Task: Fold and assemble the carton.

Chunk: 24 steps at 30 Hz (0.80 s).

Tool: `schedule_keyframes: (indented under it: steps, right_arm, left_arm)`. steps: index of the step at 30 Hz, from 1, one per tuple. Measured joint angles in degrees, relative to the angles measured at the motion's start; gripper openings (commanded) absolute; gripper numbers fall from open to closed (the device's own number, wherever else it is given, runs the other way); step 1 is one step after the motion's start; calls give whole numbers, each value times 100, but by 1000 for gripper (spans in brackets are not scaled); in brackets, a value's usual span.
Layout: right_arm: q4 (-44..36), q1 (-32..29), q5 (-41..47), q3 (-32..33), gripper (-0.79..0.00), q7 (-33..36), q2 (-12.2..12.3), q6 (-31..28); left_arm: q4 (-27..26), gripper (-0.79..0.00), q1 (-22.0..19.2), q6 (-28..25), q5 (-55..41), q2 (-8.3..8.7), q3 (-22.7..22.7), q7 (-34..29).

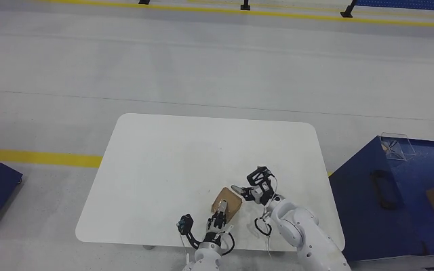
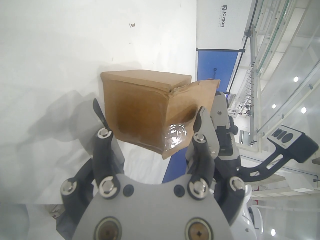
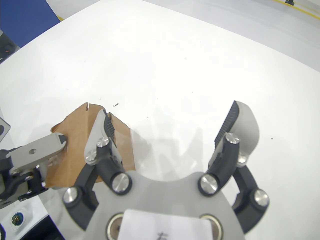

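A brown carton (image 1: 228, 202) folded into a box shape lies near the front edge of the white table (image 1: 203, 149). In the left wrist view the carton (image 2: 140, 111) sits between my left gripper's (image 2: 150, 116) two fingers, which press on its opposite sides. My left gripper (image 1: 218, 221) holds the carton's near end. My right gripper (image 3: 170, 121) stands open just to the right of the carton (image 3: 72, 146). One of its fingers (image 3: 106, 126) lies over the carton's edge, and the other finger is over bare table. My right gripper (image 1: 244, 192) is at the carton's far right corner.
A blue cabinet (image 1: 386, 196) stands close to the table's right side. The carton is close to the table's front edge (image 1: 169, 242). The far and left parts of the tabletop are bare white surface.
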Motion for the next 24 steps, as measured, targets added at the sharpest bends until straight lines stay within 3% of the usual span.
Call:
schedule_keyframes:
  steps: [24]
  right_arm:
    - [350,186,-124,-199,0,148,-52,-25]
  left_arm:
    - [208,-172,-116,107,-79,-98,43,111]
